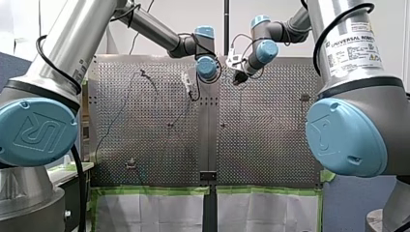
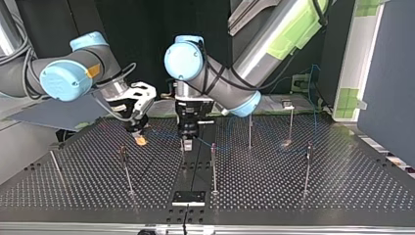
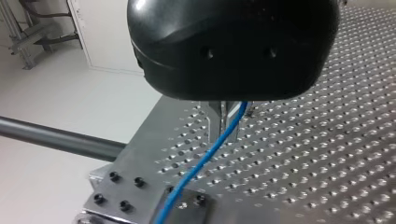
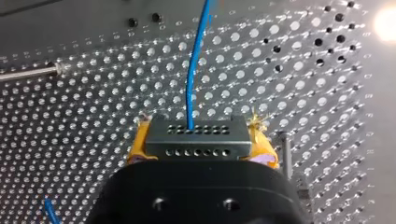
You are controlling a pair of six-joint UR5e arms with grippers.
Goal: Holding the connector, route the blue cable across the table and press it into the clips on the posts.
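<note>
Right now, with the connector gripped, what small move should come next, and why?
Probably carry the connector a little toward the post nearest my right gripper, keeping the blue cable taut. That gripper is shut on the connector, the blue cable leaves it straight and reaches my left gripper low over the table, and I see no cable on that post yet.

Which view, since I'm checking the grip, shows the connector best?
The right wrist view: the connector sits between my right gripper's yellow pads, blue cable leaving it. In the top and front views it is too small to tell; the left wrist view shows only cable.
</note>
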